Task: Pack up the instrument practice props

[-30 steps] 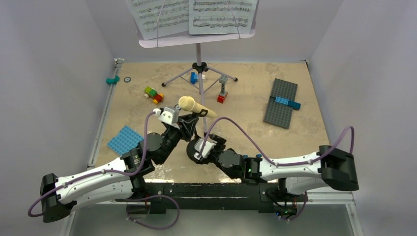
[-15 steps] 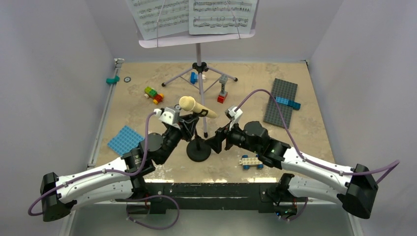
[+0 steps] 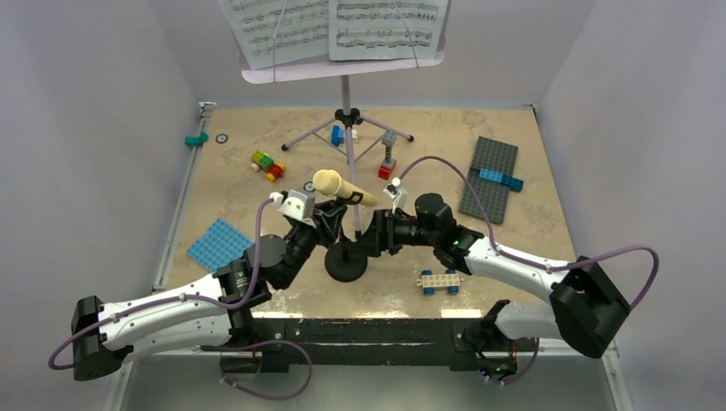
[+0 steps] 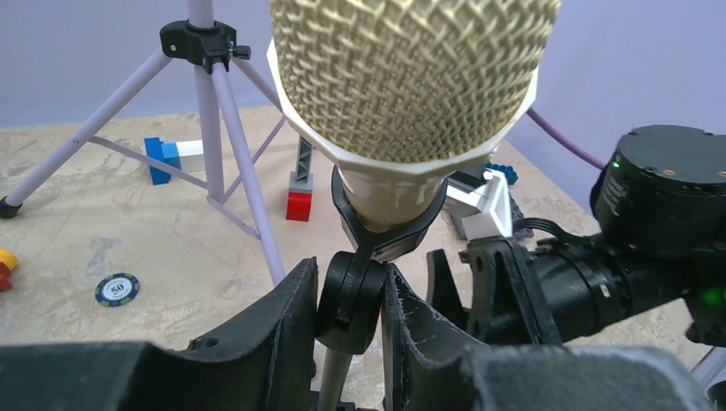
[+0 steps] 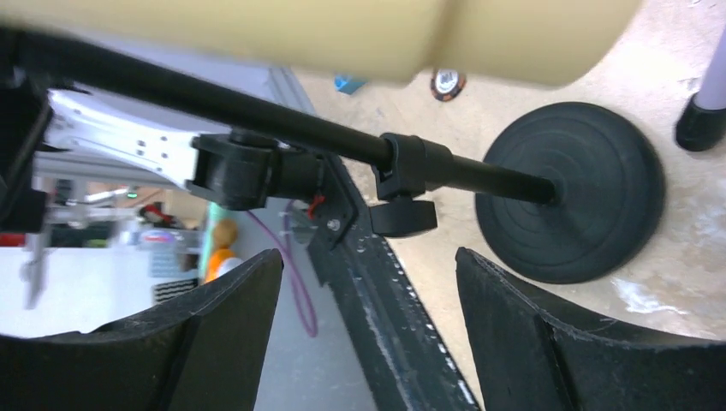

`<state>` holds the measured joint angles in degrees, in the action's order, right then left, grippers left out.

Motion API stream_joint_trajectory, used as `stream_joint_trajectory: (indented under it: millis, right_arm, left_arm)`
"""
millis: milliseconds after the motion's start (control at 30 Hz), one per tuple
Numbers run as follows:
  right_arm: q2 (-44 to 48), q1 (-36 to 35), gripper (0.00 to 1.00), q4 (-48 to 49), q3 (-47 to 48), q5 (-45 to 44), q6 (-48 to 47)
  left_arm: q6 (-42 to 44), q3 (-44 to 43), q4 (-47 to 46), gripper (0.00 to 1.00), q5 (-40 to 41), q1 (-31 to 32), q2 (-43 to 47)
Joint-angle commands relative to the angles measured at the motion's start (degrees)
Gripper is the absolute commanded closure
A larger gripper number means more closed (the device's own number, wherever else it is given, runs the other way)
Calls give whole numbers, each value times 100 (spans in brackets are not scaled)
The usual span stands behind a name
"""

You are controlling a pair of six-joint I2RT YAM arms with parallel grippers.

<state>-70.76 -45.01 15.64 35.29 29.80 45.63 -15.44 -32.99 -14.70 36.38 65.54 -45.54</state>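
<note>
The cream microphone (image 3: 342, 186) rests in the clip of the black mic stand (image 3: 346, 264), in the middle of the overhead view on the bench (image 3: 240, 188). The left fingers (image 4: 274, 330) are clamped on the black swivel joint (image 4: 349, 295) just under the clip. The right fingers (image 5: 231, 312) are spread wide short of the thin pole (image 5: 300, 120), touching nothing.

The microphone looks light, hard and smooth, so it is probably best held around its body. The stand seems stiff and bottom-heavy; the pole near its collar is a sound place to hold.

There is one microphone and one mic stand. At the top centre one music stand (image 3: 347, 114) carries two flimsy pages (image 3: 278, 30) (image 3: 387, 24).
</note>
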Motion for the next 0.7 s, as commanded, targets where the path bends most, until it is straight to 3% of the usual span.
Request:
stream_joint_trajectory:
  millis: [0,133,333,667]
  right_arm:
    - [-448,233,21,1221,-34,851,1046]
    - [-956,258,27,1632,70,1213,1431]
    - [-1090,265,43,1717,93,1212,1560]
    - [-1300,278,51,2179,71,1171,1918]
  left_arm:
    - [-285,242,892,100,125,161,-201]
    - [-301,298,891,100,236,249,-178]
    - [-336,347,890,100,310,327,-127]
    - [-326,324,895,100,412,506,-217]
